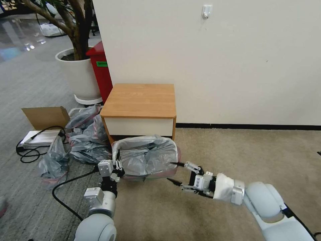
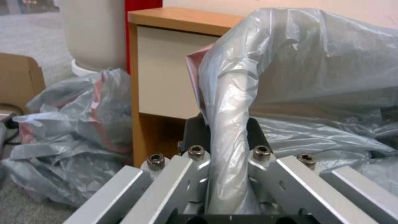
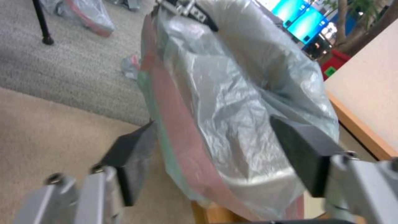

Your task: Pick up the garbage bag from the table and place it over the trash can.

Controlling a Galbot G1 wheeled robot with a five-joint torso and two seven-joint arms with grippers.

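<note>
Your garbage bag (image 1: 147, 157) is already draped over the trash can (image 3: 253, 182), on the floor in front of the table (image 1: 140, 100). It looks thin, light and slippery. The left gripper (image 1: 117, 167) pinches film at the rim; the right gripper (image 1: 175, 172) has its jaws spread beside the pink band, the firmest place to hold.

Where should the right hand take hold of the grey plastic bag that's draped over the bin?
Probably the right-hand edge of the translucent grey crinkled garbage bag, where its pinkish-red rim band folds over the trash can's rim. Come in from the robot's right: the open right hand already straddles that edge, while the left hand pinches the opposite side.
</note>
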